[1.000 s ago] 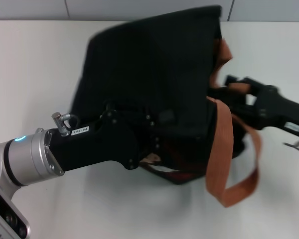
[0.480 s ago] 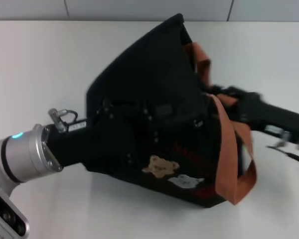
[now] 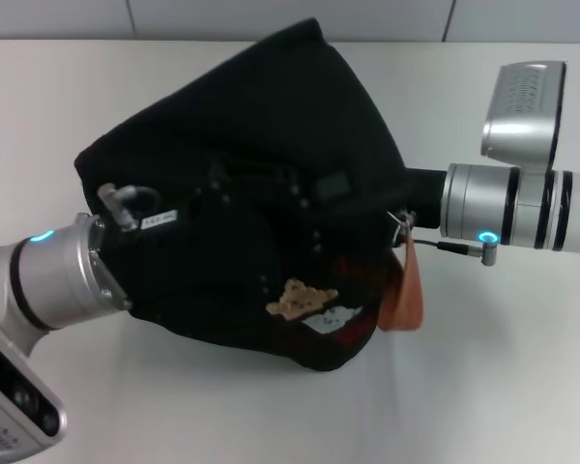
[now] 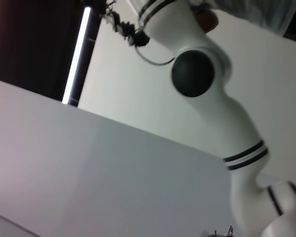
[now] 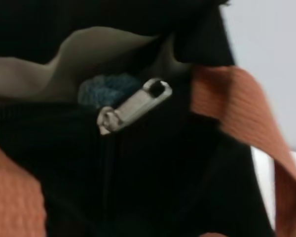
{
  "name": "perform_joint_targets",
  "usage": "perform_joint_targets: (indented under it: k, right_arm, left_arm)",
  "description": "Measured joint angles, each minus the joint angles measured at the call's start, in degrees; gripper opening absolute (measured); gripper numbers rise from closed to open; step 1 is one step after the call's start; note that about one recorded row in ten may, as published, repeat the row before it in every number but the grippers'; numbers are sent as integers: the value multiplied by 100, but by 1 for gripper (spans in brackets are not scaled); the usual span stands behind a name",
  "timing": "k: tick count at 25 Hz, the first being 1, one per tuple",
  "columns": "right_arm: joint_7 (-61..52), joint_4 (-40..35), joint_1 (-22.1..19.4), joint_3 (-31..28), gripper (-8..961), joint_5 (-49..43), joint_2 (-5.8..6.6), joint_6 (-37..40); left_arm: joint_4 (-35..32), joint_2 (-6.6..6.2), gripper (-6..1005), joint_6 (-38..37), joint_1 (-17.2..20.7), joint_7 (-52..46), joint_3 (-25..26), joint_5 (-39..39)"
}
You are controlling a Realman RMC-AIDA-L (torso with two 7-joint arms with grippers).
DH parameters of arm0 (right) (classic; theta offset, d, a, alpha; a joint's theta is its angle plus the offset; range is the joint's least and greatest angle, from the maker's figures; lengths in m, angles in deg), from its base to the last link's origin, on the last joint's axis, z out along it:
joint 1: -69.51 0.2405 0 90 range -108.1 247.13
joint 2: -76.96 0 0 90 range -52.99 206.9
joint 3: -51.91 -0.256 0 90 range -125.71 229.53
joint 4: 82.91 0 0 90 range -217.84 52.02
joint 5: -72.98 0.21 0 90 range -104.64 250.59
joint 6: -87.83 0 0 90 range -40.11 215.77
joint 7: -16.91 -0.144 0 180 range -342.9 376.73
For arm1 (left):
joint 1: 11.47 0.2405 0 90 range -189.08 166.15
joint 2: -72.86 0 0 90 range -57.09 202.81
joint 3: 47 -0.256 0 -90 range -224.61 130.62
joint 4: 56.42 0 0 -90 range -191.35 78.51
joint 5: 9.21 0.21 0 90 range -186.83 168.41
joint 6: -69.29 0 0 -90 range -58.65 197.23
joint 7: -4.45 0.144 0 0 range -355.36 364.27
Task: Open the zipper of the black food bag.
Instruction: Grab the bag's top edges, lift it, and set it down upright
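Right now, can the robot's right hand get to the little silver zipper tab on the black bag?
Probably yes. The right wrist view shows the silver pull tab right in front, uncovered, with the orange strap off to its side. In the head view the right hand is tucked against the black food bag, its tips hidden.

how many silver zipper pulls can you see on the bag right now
1. A single silver pull tab lies on the zipper of the black food bag, beside an orange strap, close in the right wrist view. A second may be hidden in the folds.

Both end effectors were hidden against the black food bag (image 3: 261, 164), their fingers unseen. The zipper (image 5: 130, 107) was blurred, its line barely traceable.
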Motion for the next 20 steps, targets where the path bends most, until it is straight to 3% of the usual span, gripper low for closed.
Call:
perform_joint_targets:
  k: [3, 4, 5, 6, 10, 16, 18, 20]
  right_arm:
    - [-90, -206, -200, 143, 829, -31, 28, 236]
    - [-161, -476, -459, 197, 829, -38, 35, 445]
    - [-322, -1091, -1021, 212, 829, -43, 27, 779]
    - [-322, -1091, -1021, 212, 829, -43, 27, 779]
    - [-431, -1895, -1937, 120, 829, 420, 36, 1400]
    - [-358, -2099, -2358, -171, 829, 814, 44, 1675]
    - [-357, -2102, -2420, -352, 829, 825, 40, 1808]
    - [-376, -2080, -2498, -806, 829, 828, 41, 2109]
  left_arm:
    - [-12, 2, 99, 108, -35, 1, -136, -6]
    - [-14, 6, 99, 193, -61, 1, -181, -4]
    - [-16, 14, 99, 402, -115, -7, -253, -1]
    - [-16, 14, 99, 402, -115, -7, -253, -1]
    - [-78, 15, 99, 678, -161, -28, -306, 17]
    - [-151, 13, 99, 858, -161, -32, -245, -66]
    - [-251, 7, 99, 869, -87, -35, -210, -411]
    - [-375, -9, 99, 861, -22, -75, -196, -549]
